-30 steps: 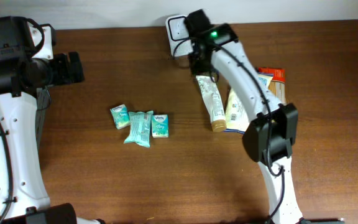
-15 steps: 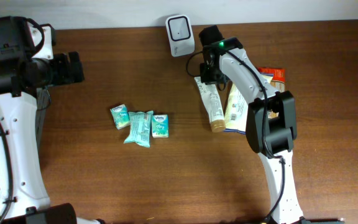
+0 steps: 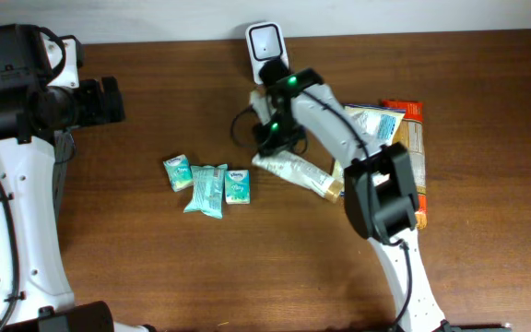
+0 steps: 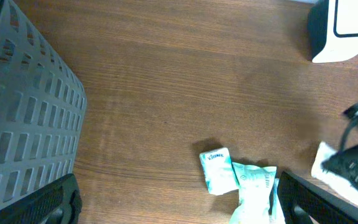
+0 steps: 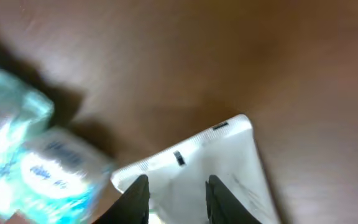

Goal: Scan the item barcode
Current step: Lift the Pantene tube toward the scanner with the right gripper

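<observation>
Right tool (image 5: pixel 176 200), partly closed, nudging tube (image 5: pixel 194 158) near crimped end, leaving body exposed for scanner (image 3: pixel 265 41) just ahead; left tool (image 3: pixel 113 100) gaping, empty.

Brown wooden desk (image 3: pixel 155 267), white scanner (image 3: pixel 265 41) standing at far edge, three teal tissue packs (image 3: pixel 206 184) clustered left of centre, snack packets (image 3: pixel 404 124) at right

The surface (image 3: pixel 155 267) is brown wood grain with a dull sheen. The tube (image 3: pixel 295 171) looks smooth white plastic, the tissue packs (image 3: pixel 207 187) crinkly glossy film, the scanner (image 3: pixel 265 41) at twelve o'clock glossy white plastic.
</observation>
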